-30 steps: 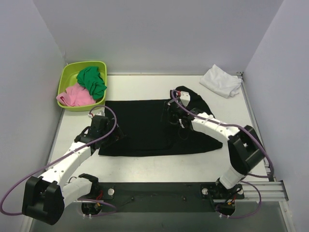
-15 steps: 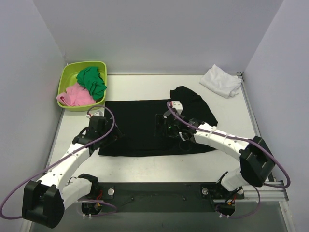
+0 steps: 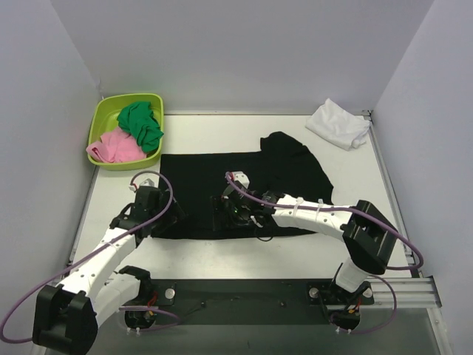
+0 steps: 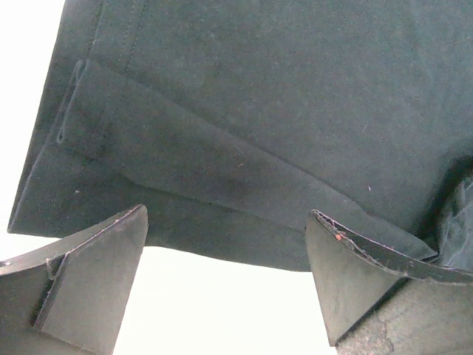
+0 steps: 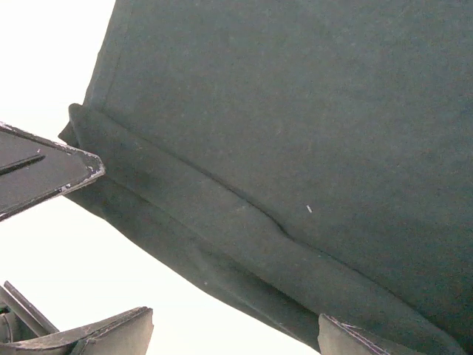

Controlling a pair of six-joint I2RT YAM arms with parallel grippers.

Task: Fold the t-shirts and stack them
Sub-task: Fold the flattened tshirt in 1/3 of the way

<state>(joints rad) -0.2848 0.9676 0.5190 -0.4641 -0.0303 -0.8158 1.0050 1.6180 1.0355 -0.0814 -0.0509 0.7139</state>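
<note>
A large black t-shirt (image 3: 251, 185) lies spread flat across the middle of the table, its right part bunched up toward the back. A white t-shirt (image 3: 338, 123) sits crumpled in the back right corner. My left gripper (image 3: 157, 214) stands open at the black shirt's near left corner. In the left wrist view the folded hem (image 4: 222, 177) lies just ahead of that gripper (image 4: 228, 222), with nothing between its fingers. My right gripper (image 3: 229, 212) is open, low over the shirt's near hem at the centre. The right wrist view shows the hem fold (image 5: 244, 237) ahead of that gripper (image 5: 235, 316).
A lime-green tub (image 3: 103, 118) at the back left holds a green cloth (image 3: 140, 124) and a pink cloth (image 3: 114, 148). Grey walls close in the white table (image 3: 214, 133) on three sides. The arm bases and a dark rail (image 3: 244, 296) run along the near edge.
The right arm has swept left across the black shirt, from its right half to the near hem at centre, and its jaws have widened. The left gripper has drawn back slightly toward the near edge.
</note>
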